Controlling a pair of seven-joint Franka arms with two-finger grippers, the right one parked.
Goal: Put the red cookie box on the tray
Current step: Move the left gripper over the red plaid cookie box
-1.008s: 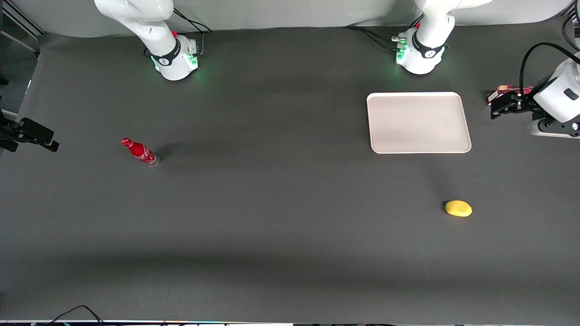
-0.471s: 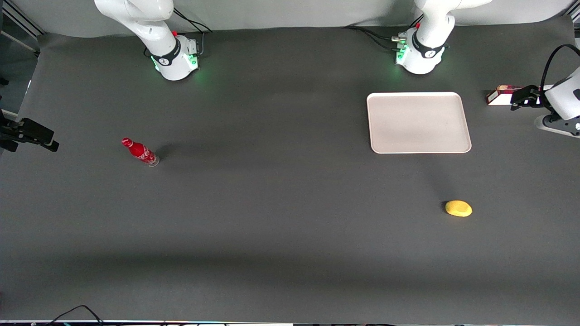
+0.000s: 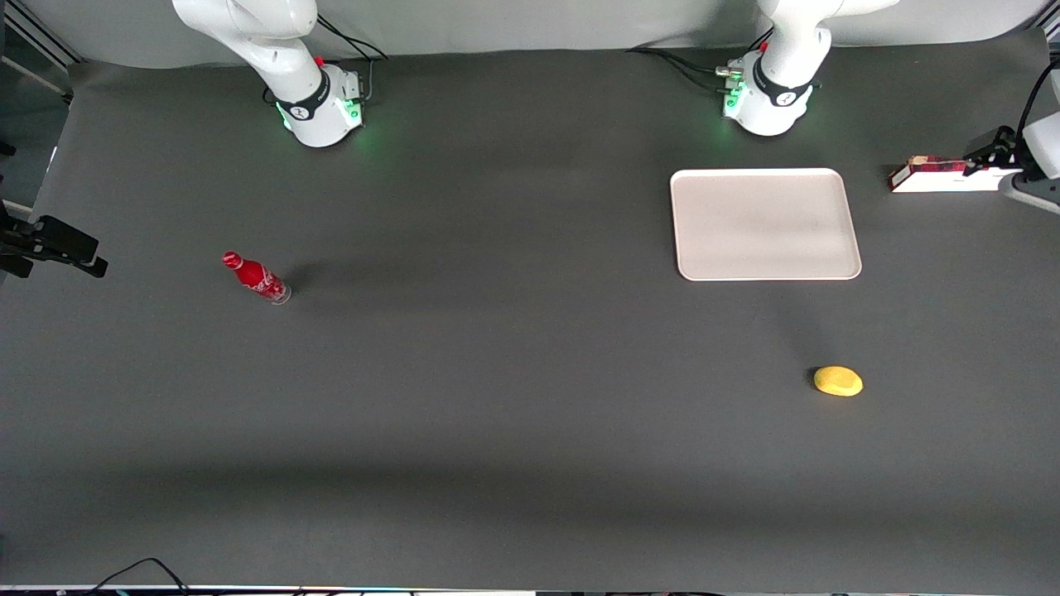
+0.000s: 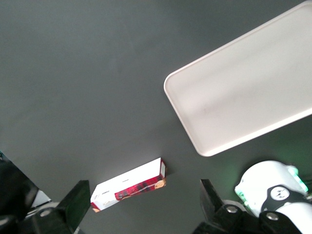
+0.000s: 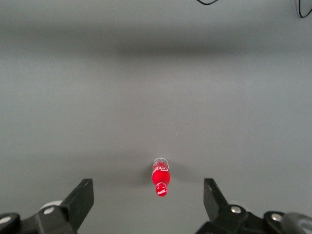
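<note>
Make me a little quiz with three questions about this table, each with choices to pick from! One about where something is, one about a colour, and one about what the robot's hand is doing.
1. Where is the red cookie box?
A. On the tray
B. On the table, beside the tray
C. Next to the bottle

2. What colour is the small rounded thing nearer the front camera than the tray?
A. Yellow
B. Blue
C. Green

3. What is the gripper doing?
A. Squeezing the box
B. Holding the bottle
C. Open above the box, holding nothing

Answers:
1 B: the box lies on the dark table, clear of the tray's rim.
2 A: it is plainly yellow.
3 C: the wrist view shows the fingers spread wide, with the box lying between them on the table below.
</note>
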